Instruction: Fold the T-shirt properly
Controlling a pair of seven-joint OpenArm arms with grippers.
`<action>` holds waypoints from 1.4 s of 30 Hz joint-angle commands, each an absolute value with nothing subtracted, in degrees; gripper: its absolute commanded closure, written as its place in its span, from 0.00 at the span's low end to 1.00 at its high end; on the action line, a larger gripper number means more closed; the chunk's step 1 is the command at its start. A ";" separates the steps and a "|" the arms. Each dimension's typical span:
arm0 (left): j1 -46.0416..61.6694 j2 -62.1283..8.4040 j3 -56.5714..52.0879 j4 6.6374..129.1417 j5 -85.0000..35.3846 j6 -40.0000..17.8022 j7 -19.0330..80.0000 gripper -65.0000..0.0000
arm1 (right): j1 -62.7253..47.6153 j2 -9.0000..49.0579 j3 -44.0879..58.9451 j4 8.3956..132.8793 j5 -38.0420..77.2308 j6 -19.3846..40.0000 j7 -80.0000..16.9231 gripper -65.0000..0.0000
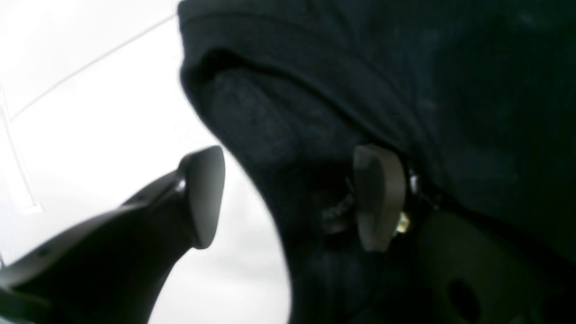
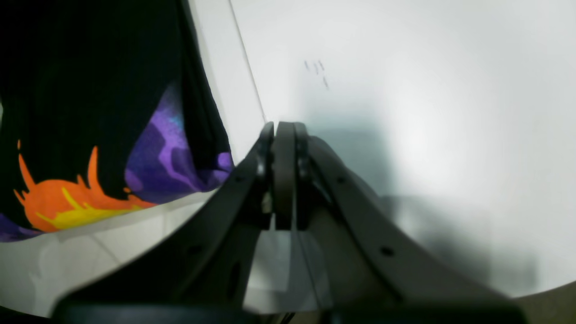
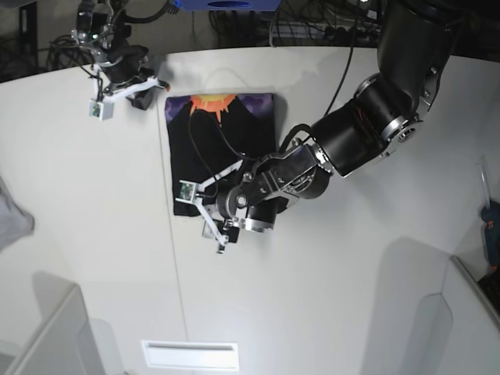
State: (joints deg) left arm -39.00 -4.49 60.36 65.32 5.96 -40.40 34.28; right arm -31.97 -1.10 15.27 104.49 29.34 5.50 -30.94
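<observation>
The black T-shirt (image 3: 223, 152) lies folded into a rectangle on the white table (image 3: 94, 234), with its orange sun and purple print at the far end. My left gripper (image 3: 212, 226) is at the shirt's near edge. In the left wrist view it (image 1: 290, 198) is open, with one pad over the black fabric (image 1: 360, 81) and the other pad (image 1: 204, 198) over bare table. My right gripper (image 3: 147, 92) is beside the shirt's far left corner. In the right wrist view it (image 2: 284, 135) is shut and empty, with the print (image 2: 90, 198) to its left.
A small grey cloth (image 3: 12, 219) lies at the table's left edge. A blue tool (image 3: 491, 234) sits at the right edge. Cables and equipment (image 3: 234, 19) run behind the table's far rim.
</observation>
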 commanded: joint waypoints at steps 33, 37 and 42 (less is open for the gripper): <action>10.33 -14.37 6.64 114.24 6.02 -40.00 27.82 1.00 | -42.95 13.05 15.52 112.84 29.58 6.20 -14.29 1.00; 22.81 -16.48 1.01 113.71 5.93 -40.00 15.43 1.00 | -46.99 17.01 15.87 113.19 29.58 6.29 -14.20 1.00; 35.82 -17.01 -5.23 113.36 0.13 -40.00 7.78 1.00 | -53.23 18.86 15.52 113.71 29.32 6.73 -14.20 1.00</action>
